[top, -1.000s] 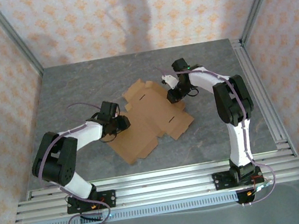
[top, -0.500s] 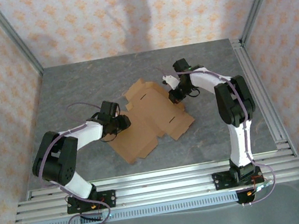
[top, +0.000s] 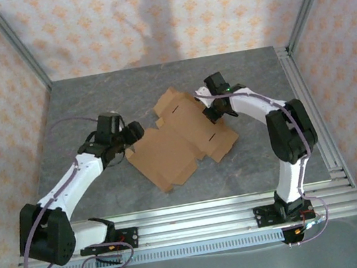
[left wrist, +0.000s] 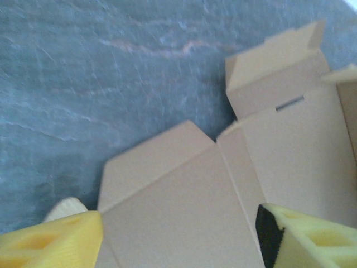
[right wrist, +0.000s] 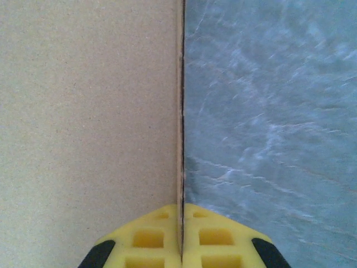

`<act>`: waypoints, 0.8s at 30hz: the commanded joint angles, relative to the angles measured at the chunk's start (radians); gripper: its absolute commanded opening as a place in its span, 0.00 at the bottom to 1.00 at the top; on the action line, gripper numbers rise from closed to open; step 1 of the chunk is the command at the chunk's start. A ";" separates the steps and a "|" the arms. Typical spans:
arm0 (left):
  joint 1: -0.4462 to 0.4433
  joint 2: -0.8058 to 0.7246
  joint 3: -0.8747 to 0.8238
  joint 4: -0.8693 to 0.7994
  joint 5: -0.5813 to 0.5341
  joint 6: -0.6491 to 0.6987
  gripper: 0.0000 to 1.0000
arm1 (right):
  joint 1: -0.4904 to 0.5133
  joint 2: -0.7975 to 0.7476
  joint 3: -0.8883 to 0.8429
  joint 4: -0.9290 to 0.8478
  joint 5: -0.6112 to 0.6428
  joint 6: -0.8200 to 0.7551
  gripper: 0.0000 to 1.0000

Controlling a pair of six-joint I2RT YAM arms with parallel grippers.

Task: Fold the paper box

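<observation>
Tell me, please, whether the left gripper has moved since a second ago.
Yes. The left gripper has shifted left and farther from the near rail.

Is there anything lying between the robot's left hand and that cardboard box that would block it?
Nothing visible does. The left hand hangs open right at the paper box's left edge, with just bare cardboard and grey table below it. The right hand is shut on a flap's edge at the box's right side.

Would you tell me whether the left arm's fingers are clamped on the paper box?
No, the left fingers stand wide apart, with the paper box beyond them, ungripped.
</observation>
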 commanded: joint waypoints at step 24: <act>0.246 0.375 0.375 -0.032 0.134 0.221 0.89 | 0.320 -0.129 -0.137 0.485 0.781 -0.590 0.00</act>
